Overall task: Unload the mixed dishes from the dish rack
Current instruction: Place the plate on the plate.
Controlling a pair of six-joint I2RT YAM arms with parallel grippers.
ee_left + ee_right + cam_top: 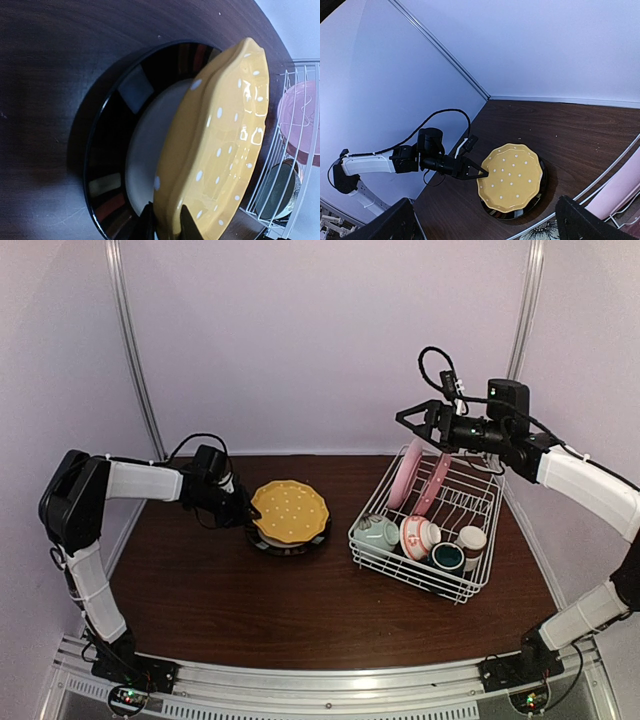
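Note:
My left gripper (249, 512) (166, 214) (485, 174) is shut on the left rim of the yellow white-dotted scalloped plate (289, 510) (220, 140) (512, 175). That plate sits tilted over the black-rimmed plate (290, 545) (107, 150) (542, 192), which lies flat on the table. The white wire dish rack (470, 592) (280, 165) stands at the right. It holds two upright pink plates (405, 472) (300, 120), a pale green bowl (378, 533), a red-patterned bowl (418, 537) and two small cups (448, 557). My right gripper (405, 418) (485, 212) hangs open above the rack's back left corner, holding nothing.
The dark wooden table (200, 600) runs to pale walls at the back and both sides. A metal rail (330, 685) with the arm bases lies along the near edge.

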